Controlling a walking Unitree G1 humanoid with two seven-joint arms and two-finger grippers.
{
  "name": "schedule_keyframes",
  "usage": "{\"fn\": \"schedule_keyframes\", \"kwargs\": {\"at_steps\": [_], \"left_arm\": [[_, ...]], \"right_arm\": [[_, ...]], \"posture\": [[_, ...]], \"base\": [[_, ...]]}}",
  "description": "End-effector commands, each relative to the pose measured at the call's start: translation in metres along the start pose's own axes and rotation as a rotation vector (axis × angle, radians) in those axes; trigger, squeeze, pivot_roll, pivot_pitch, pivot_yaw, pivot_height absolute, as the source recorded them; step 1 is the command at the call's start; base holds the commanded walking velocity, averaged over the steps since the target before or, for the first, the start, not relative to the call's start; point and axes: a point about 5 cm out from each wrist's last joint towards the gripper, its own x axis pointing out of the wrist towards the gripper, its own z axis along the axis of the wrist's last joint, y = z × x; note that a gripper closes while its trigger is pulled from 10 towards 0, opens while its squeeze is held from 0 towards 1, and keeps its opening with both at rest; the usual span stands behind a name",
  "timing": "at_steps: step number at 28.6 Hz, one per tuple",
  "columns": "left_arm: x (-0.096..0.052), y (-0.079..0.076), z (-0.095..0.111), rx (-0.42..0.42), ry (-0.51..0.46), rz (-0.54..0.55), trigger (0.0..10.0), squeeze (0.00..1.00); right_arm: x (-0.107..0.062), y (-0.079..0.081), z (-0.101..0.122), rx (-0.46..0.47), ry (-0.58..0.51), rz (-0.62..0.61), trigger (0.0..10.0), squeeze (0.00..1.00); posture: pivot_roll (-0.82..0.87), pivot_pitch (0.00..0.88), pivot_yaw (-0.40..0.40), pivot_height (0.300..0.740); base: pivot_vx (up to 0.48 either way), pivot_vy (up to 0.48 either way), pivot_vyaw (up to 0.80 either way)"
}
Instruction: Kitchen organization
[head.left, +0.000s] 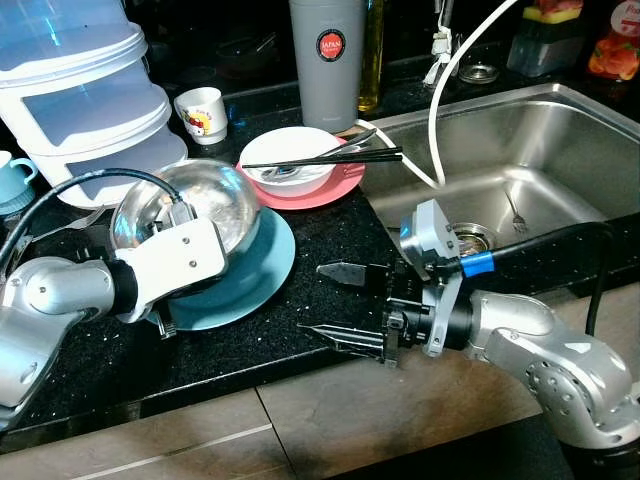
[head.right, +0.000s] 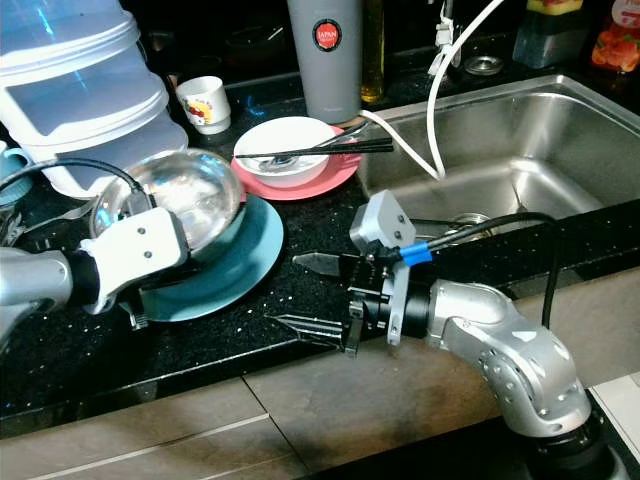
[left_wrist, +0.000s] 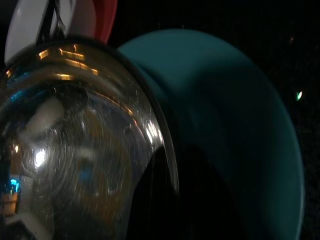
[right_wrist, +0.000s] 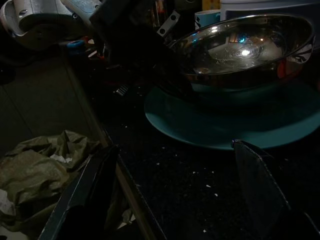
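Observation:
A shiny steel bowl (head.left: 205, 200) rests tilted on a teal plate (head.left: 262, 268) on the black counter. My left gripper (head.left: 166, 320) is shut on the bowl's near rim; the right wrist view shows its black fingers (right_wrist: 145, 60) across the rim. To the right of the plate, near the counter's front edge, my right gripper (head.left: 325, 304) stands open. Its two fingers point left towards the plate and hold nothing. In the left wrist view the bowl (left_wrist: 75, 150) and the plate (left_wrist: 235, 130) are very close.
Behind the plate, a white bowl (head.left: 290, 155) with chopsticks (head.left: 340, 157) sits on a pink plate (head.left: 335, 187). A grey tumbler (head.left: 326, 60), a small cup (head.left: 203, 112) and stacked plastic containers (head.left: 80, 90) stand at the back. The steel sink (head.left: 540, 150) with a white hose (head.left: 436, 110) lies right.

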Motion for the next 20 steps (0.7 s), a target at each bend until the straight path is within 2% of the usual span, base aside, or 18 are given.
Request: {"fn": "schedule_keyframes", "kwargs": {"at_steps": [1, 5, 10, 12, 15, 16, 20], "left_arm": [[-0.004, 0.005, 0.000, 0.021, 0.022, 0.015, 0.0, 0.00], [-0.003, 0.005, 0.000, 0.020, 0.020, 0.014, 0.0, 0.00], [-0.003, 0.010, 0.008, -0.002, -0.036, 0.054, 0.0, 0.00], [-0.006, 0.027, 0.026, -0.034, -0.157, 0.171, 0.0, 0.00], [-0.010, 0.049, 0.053, -0.120, -0.359, 0.331, 0.0, 0.00], [-0.010, 0.049, 0.053, -0.120, -0.359, 0.331, 0.0, 0.00], [-0.010, 0.056, 0.068, -0.208, -0.493, 0.399, 0.0, 0.00]], "right_arm": [[0.004, 0.005, -0.001, 0.000, 0.007, 0.023, 10.0, 0.00], [0.004, 0.004, -0.001, -0.001, 0.003, 0.019, 10.0, 0.00], [0.006, -0.001, 0.002, -0.007, -0.043, -0.040, 10.0, 0.00], [0.008, -0.016, 0.010, 0.004, -0.140, -0.179, 10.0, 0.00], [0.012, -0.028, 0.023, 0.060, -0.287, -0.258, 10.0, 0.00], [0.012, -0.028, 0.023, 0.060, -0.287, -0.258, 10.0, 0.00], [0.011, -0.031, 0.030, 0.086, -0.351, -0.270, 10.0, 0.00]], "posture": [[0.07, 0.000, 0.099, 0.740], [0.06, 0.000, 0.101, 0.740], [0.06, 0.000, 0.102, 0.740], [0.06, 0.000, 0.101, 0.740], [0.06, 0.000, 0.098, 0.740], [0.06, 0.000, 0.098, 0.740], [0.07, 0.000, 0.096, 0.740]], "base": [[0.000, 0.000, 0.00], [0.000, 0.000, 0.00], [0.000, 0.000, 0.00], [0.000, 0.000, 0.00], [0.000, 0.000, 0.00], [0.000, 0.000, 0.00], [0.000, 0.000, 0.00]]}}
